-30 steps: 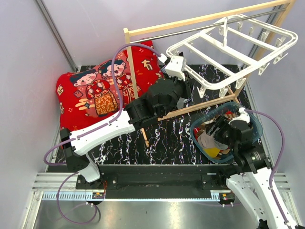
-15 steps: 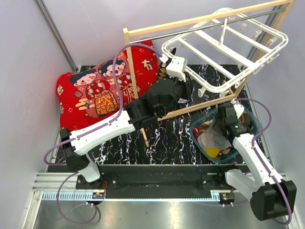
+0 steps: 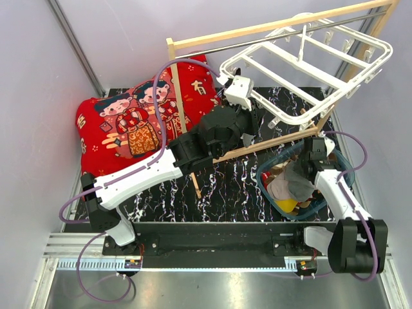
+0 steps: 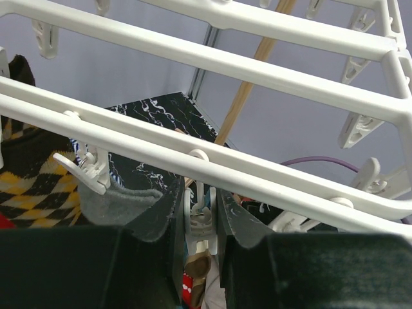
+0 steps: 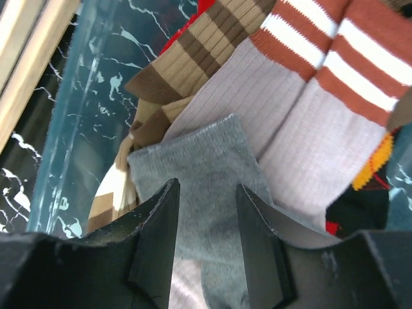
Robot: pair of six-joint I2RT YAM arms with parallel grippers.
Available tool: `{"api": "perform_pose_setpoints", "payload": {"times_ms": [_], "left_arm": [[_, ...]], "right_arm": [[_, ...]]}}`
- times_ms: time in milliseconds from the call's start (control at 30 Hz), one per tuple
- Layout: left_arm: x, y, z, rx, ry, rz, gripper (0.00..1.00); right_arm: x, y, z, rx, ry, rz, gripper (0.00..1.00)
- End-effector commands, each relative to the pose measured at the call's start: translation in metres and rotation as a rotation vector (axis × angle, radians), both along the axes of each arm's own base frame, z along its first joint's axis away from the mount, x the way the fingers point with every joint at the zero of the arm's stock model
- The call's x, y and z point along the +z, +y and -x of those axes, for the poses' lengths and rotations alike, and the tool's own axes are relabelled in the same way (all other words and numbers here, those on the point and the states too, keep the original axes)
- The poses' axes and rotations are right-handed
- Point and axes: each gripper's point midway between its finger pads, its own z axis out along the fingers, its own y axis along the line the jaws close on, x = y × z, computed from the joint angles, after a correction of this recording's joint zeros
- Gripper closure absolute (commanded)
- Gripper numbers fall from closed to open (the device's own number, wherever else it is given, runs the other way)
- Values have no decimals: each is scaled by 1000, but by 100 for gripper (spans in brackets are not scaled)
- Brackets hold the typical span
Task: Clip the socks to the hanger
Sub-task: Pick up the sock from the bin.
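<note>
1 grey sock [image 5: 199, 161] sits squarely between the fingers of the right pincer [image 5: 206, 190], on top of the heap in the blue basket [image 3: 267, 168]. The pincer is about half spread, straddling the sock and not yet clamped on it. The sock's long axis runs along the gap toward the palm, so the fingers would close across its narrow width. That suits a pinch.

The right arm is plainly the nearer one. The left pincer [image 4: 199, 225] is closed tight on the hanger [image 4: 270, 71], tilting that white frame up beyond the basket and just under the wooden pole rack [image 3: 270, 26].

Underneath is no firm surface, only more socks: a pale ribbed one with rust-and-white bands [image 5: 322, 96] and a tan-and-brown striped one [image 5: 193, 45]. A deep bite could likely gather 2 layers.

Room is tight. The basket wall stands close on one side, and the lift to the pegs must clear the rack's slanted wooden bar above the black marbled tabletop [image 3: 232, 187].
</note>
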Motion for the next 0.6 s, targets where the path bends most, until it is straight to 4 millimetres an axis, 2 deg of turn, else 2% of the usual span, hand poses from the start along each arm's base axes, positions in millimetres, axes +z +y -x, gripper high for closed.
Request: {"api": "perform_pose_setpoints", "payload": {"times_ms": [0,333,400,467,533,567], "left_arm": [[31,13,7,-13,-33,72,90],[32,14,8,-18,-32,76,90],[32,14,9,-19,-32,78,90],[33,15,10,-22,-33,80,90],[33,16,10,-22,-33,82,90],[33,15,10,-25,-33,80,90]], "right_arm": [[3,2,-22,32,-31,-24,51],[-16,11,-25,67,44,-86,51],[-16,11,-26,70,46,-88,57],[-17,11,-25,73,51,-89,67],[-16,13,-25,82,47,-93,80],[-15,13,-24,84,42,-93,92]]}}
